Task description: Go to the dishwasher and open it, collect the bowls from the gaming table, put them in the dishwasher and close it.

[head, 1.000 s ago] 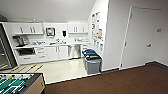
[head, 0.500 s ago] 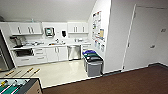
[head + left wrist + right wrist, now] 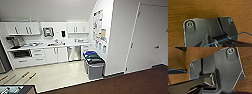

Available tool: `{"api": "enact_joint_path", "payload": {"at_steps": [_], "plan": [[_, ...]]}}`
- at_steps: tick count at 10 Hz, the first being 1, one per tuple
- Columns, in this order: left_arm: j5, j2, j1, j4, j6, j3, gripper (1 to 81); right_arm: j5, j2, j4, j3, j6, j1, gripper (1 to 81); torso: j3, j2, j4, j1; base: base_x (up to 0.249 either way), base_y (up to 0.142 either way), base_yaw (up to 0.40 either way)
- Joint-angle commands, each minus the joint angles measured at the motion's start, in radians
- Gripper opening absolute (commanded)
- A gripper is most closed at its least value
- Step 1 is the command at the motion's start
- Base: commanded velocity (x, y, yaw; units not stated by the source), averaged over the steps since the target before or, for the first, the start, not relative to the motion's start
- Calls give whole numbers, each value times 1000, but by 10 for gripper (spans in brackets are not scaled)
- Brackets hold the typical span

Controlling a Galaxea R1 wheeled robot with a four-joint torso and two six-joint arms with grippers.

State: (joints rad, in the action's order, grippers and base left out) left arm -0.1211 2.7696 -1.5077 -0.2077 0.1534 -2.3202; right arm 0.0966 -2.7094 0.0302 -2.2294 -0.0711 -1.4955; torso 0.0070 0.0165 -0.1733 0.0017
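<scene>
Far back in the middle of the head view is a small kitchen with white cupboards (image 3: 51, 55) under a long counter (image 3: 47, 46). More white cupboards (image 3: 23, 28) hang on the wall in the upper left. The dishwasher (image 3: 74, 53) seems to be the shiny front under the counter, just right of the white cupboard doors, but it is too blurry to be sure. Its door looks closed. Three bins (image 3: 94, 64) with blue, green and grey lids stand in a row along the right wall, near the middle of the frame. Papers (image 3: 99, 27) hang on that wall above them. A white door (image 3: 150, 37) fills the right side. The kitchen floor (image 3: 55, 75) is pale, and the near floor (image 3: 125, 83) at the lower right is dark brown. A table corner (image 3: 15, 89) peeks in at the lower left. Both wrist views look down at a brown wood-grain surface past dark robot parts and a thin blue wire (image 3: 238, 35). I cannot tell if the jaws are open or closed.
</scene>
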Motion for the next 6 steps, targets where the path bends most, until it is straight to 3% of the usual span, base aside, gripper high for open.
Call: {"api": "enact_joint_path", "payload": {"at_steps": [1, 4, 6], "plan": [[52, -14, 57, 8, 2, 10, 811, 51, 23, -1, 8, 1, 56, 811, 0, 0, 0, 0, 254, 0, 0], [47, -17, 57, 10, 3, 5, 811, -49, 20, -9, 7, 2, 46, 811, 0, 0, 0, 0, 254, 0, 0], [47, -14, 57, 10, 2, 4, 811, -48, 12, -10, -16, -4, 43, 811, 0, 0, 0, 0, 253, 0, 0]]}}
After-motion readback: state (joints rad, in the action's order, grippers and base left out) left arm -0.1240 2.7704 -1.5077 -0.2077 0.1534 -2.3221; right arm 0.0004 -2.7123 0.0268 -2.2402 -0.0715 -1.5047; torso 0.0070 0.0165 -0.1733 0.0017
